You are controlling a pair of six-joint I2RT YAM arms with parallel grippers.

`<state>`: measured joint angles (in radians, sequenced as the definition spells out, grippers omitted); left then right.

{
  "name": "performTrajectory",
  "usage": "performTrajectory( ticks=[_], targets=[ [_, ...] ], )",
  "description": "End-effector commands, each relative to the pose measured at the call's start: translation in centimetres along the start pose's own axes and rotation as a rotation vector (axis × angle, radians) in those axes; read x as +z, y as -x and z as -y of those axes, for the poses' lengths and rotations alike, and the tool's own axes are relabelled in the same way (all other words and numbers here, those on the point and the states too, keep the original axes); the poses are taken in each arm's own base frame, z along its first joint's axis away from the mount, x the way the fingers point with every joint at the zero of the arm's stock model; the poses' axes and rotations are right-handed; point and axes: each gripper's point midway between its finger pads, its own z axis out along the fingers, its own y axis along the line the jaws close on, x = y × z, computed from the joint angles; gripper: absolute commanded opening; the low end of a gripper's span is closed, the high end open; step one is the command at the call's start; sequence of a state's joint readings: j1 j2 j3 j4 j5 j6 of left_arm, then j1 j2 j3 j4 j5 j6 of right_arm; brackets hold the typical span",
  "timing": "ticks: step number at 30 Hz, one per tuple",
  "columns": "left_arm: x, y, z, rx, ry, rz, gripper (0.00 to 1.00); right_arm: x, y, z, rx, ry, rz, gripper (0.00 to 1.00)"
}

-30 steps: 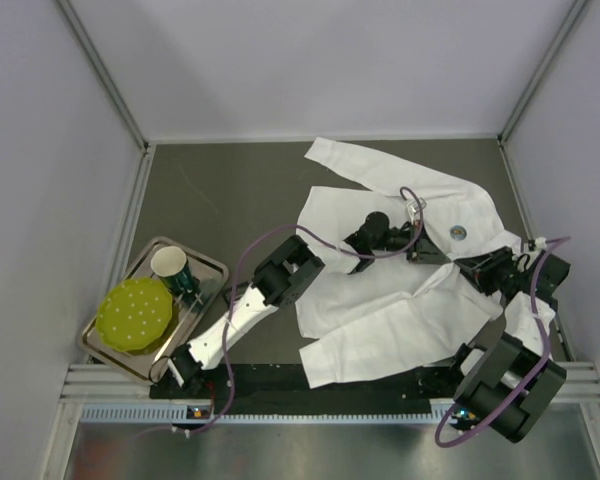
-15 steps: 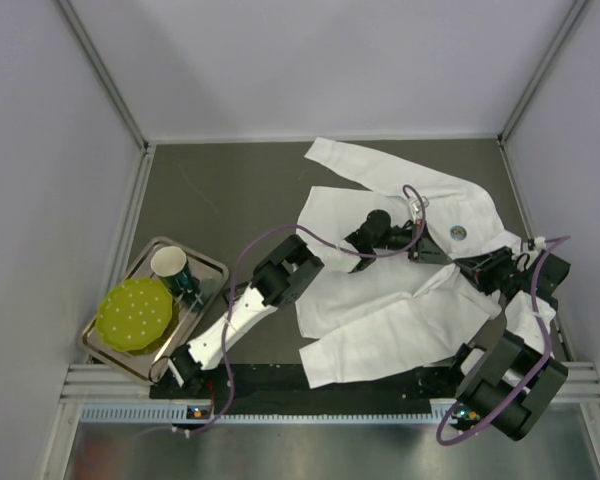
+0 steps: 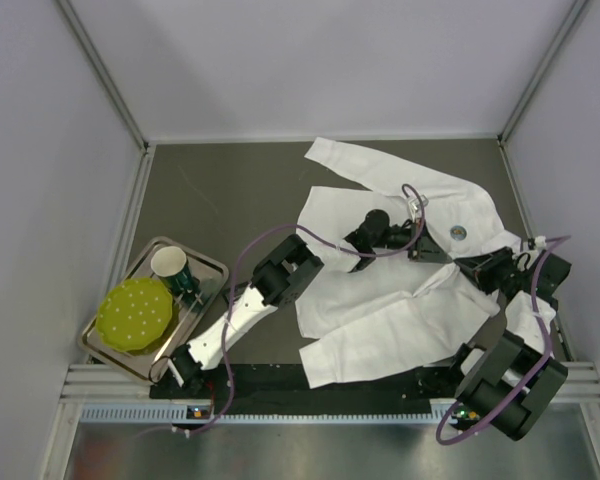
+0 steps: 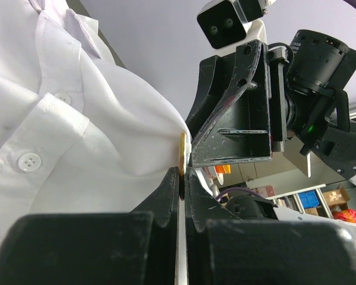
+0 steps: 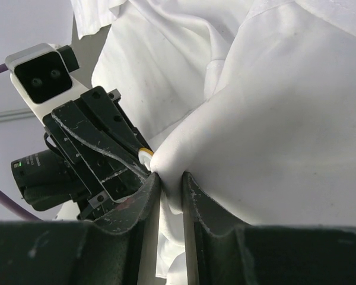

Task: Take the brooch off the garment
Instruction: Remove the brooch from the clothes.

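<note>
We've got the shirt (image 3: pixel 332 215) spread on the right half of the table (image 3: pixel 220 190). Its long axis runs left to right, collar end at the right and both sleeves pointing left. The left gripper (image 4: pixel 182 176) is almost closed, nipping a thin gold brooch (image 4: pixel 182 153) on a raised fold. We see the brooch edge-on, standing upright in line with the fingers. The right gripper (image 5: pixel 169 181) faces it, clamped on a pinch of cloth just beside.

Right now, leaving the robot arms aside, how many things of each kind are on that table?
white shirt: 1
metal tray: 1
cup: 1
yellow-green dotted disc: 1
round badge on the shirt: 1
gold brooch: 1
Total: 6
</note>
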<state>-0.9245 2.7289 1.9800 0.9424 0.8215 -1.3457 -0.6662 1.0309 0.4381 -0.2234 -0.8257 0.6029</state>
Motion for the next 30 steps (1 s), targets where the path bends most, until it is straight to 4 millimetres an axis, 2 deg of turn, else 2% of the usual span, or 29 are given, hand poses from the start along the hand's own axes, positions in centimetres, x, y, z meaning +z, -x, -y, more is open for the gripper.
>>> performTrajectory(
  ticks=[1,3,7,11,16,17,19,20,21,24,29,30],
  targets=[
    [1.1,-0.1,8.5,0.175,-0.208,-0.048,0.0,0.1,0.4,-0.1,-0.023,0.016,0.014,0.15],
    [1.1,-0.3,8.9,0.193,-0.218,-0.06,0.0,0.1,0.4,-0.1,-0.025,0.019,0.012,0.14],
    [1.3,-2.0,9.5,0.26,-0.244,-0.142,0.0,0.1,0.4,-0.1,-0.025,0.019,0.011,0.13],
    [1.6,-3.5,9.4,0.313,-0.256,-0.192,0.0,0.2,0.2,-0.1,-0.026,0.031,-0.003,0.11],
    [1.7,-4.1,9.2,0.374,-0.234,-0.238,0.0,0.2,0.3,-0.3,-0.026,0.038,-0.006,0.07],
    [1.9,-4.6,8.1,0.395,-0.194,-0.26,0.0,0.2,0.2,-0.3,-0.025,0.038,-0.007,0.06],
    [2.3,-4.8,8.0,0.442,-0.152,-0.282,0.0,0.3,0.2,-0.2,-0.024,0.034,-0.009,0.05],
    [2.6,-5.3,7.3,0.506,-0.138,-0.301,0.0,0.3,0.2,-0.1,-0.026,0.031,-0.008,0.04],
    [2.6,-5.9,6.7,0.485,-0.11,-0.327,0.0,0.3,0.2,-0.1,-0.027,0.03,-0.011,0.04],
    [3.0,-6.4,7.2,0.495,-0.13,-0.35,0.0,0.5,0.0,0.2,-0.035,0.022,-0.021,0.0],
    [3.1,-7.1,7.4,0.517,-0.161,-0.411,0.0,0.6,-0.4,0.3,-0.061,0.013,-0.042,0.0],
    [3.4,-6.9,8.1,0.539,-0.172,-0.419,0.0,0.7,-0.5,0.3,-0.066,0.011,-0.048,0.0]
  ],
)
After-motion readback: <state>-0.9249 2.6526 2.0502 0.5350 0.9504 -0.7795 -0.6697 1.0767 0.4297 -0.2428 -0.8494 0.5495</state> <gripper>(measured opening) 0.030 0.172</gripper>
